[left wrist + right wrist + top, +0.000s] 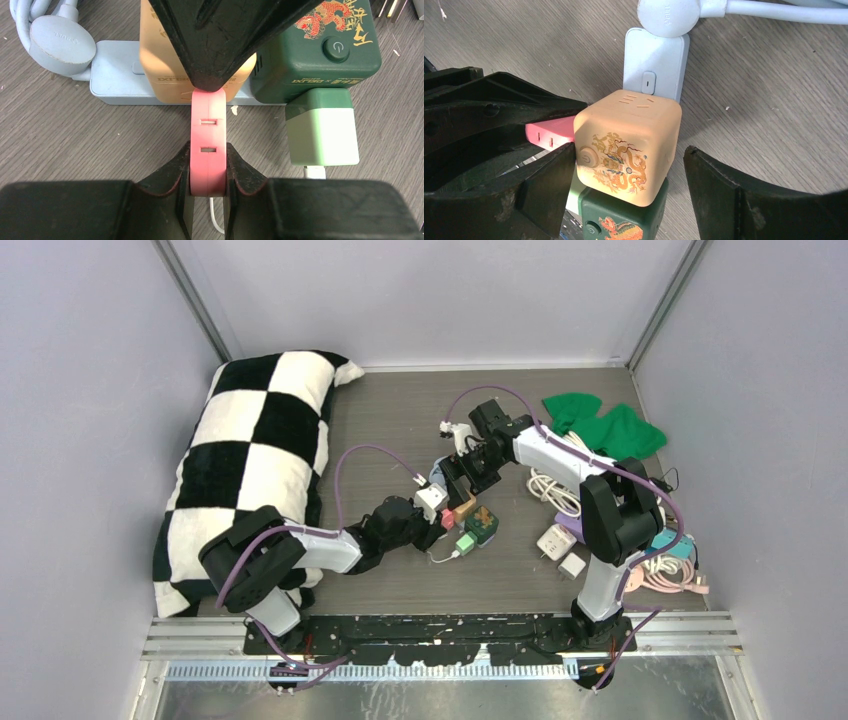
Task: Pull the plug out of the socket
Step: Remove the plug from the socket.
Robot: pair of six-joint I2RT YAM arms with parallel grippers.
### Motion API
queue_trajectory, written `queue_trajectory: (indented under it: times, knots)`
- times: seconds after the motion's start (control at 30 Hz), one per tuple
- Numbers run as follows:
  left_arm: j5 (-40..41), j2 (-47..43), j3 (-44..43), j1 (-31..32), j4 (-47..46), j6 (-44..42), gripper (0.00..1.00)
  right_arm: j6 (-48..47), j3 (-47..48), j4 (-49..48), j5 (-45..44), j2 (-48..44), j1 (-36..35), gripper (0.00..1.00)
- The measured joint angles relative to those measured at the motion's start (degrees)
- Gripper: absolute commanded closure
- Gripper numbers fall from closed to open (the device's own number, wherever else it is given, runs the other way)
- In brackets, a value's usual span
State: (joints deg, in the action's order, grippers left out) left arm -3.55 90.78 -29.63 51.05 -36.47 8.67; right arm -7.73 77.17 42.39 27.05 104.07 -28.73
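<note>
A pink plug (208, 135) sticks out of the side of a tan cube socket (160, 65) printed with a dragon. My left gripper (208, 170) is shut on the pink plug, one finger pressed flat on each side. A thin white cable runs from a light green plug's back end. In the right wrist view my right gripper (629, 160) stands open around the tan cube socket (629, 145): its left finger touches the cube, its right finger stands apart. The pink plug (551, 132) shows at the cube's left side. In the top view both grippers meet at the cluster (464, 508).
A dark green cube socket (320, 55) with a light green plug (322, 127) sits beside the tan one, both on a pale blue power strip (117, 75). A checkered pillow (250, 460) lies left. A green cloth (600, 425), white chargers (555, 540) and coiled cables (670, 575) lie right.
</note>
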Motion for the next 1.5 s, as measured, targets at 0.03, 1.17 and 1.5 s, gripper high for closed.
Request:
queue_trajectory:
  times: [0.03, 1.17, 1.5]
  knots:
    - [0.02, 0.0, 0.0, 0.0, 0.0, 0.0, 1.0, -0.07, 0.0, 0.0, -0.13, 0.0, -0.04, 0.2]
    - [5.49, -3.8, -0.57, 1.22, 7.39, 1.53, 1.0, 0.98, -0.02, -0.79, -0.37, -0.09, -0.92, 0.78]
    - [5.6, -3.78, -0.61, 1.22, 7.17, 4.9, 1.0, 0.98, -0.02, -0.92, -0.44, -0.09, -1.05, 0.78]
